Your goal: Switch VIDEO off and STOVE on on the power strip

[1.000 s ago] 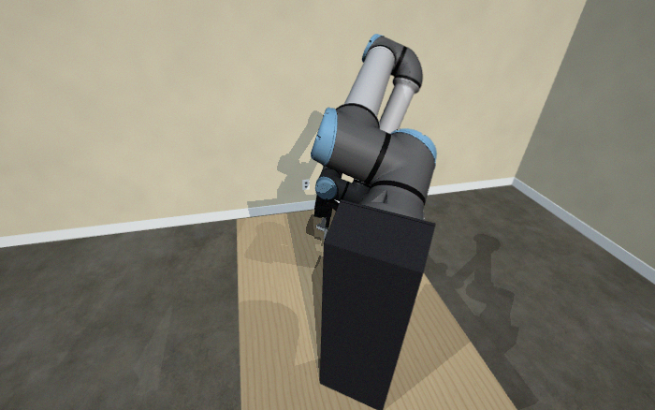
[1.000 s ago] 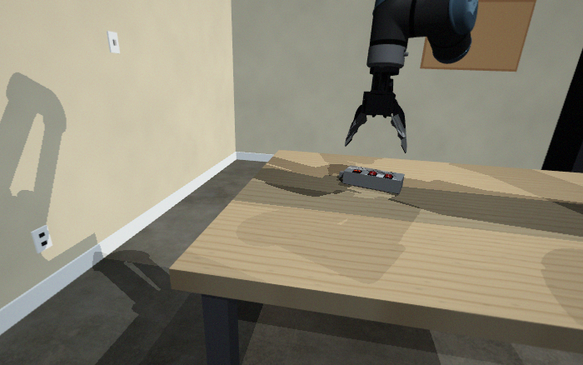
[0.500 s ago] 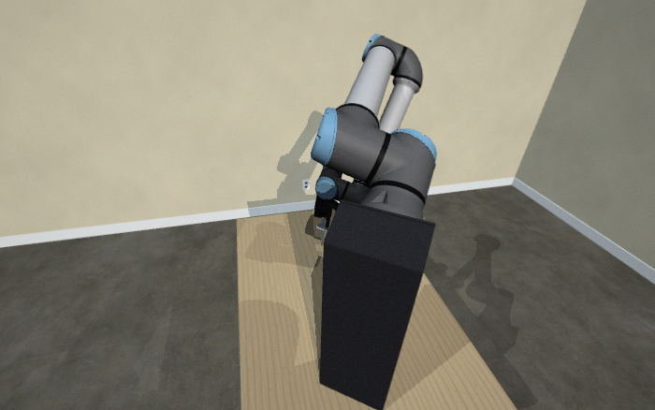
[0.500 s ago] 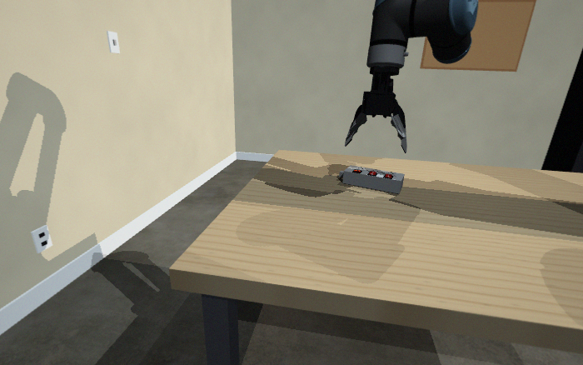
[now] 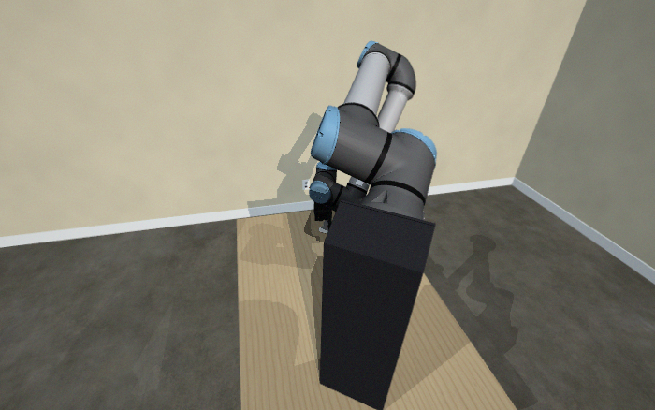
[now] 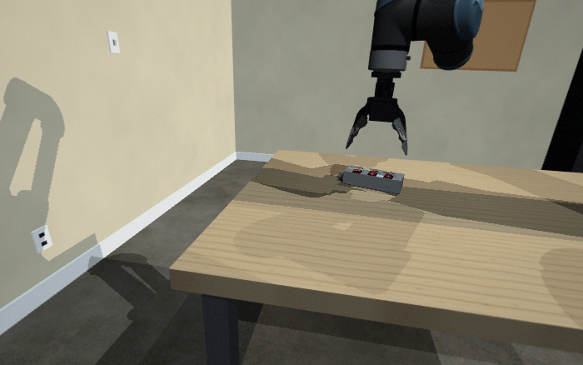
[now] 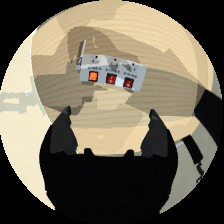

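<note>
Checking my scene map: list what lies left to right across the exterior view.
Wall socket → light switch → table leg → power strip with the open gripper above it → brown board on the back wall.

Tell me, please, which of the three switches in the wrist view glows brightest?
The left switch, under the VIDEO label: it glows bright orange, while the middle switch and right switch are darker red.
</note>
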Controlling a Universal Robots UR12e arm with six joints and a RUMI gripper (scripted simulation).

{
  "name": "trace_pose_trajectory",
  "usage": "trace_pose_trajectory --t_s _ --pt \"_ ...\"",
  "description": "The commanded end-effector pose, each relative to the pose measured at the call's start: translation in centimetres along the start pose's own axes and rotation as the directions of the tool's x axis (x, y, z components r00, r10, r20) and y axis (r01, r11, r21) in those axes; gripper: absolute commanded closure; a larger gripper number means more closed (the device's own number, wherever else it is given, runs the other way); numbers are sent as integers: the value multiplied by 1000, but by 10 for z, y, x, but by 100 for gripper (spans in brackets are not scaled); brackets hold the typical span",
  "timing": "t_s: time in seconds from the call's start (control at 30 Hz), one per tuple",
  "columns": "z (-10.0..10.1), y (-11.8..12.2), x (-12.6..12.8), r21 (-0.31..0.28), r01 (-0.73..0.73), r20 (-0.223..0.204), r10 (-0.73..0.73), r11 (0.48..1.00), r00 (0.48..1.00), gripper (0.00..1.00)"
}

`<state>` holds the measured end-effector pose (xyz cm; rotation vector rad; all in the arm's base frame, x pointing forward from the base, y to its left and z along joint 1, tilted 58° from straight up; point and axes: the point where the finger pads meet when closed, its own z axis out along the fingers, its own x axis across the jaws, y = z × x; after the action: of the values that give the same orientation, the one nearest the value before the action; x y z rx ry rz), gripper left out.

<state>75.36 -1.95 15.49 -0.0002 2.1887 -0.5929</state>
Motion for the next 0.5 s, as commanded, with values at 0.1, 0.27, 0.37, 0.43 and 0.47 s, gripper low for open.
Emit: trace_pose_trajectory --t_s 0.1,0.27,0.37,0.43,0.47 --pt "3 -23 4 192 137 6 -141 972 990 0" --pt "2 -27 7 240 171 -5 -175 956 985 0" --pt "2 -27 7 240 171 -5 -175 956 985 0" --pt "2 -27 7 240 171 -5 -175 956 985 0" --pt "2 -27 7 240 171 -5 -175 956 985 0"
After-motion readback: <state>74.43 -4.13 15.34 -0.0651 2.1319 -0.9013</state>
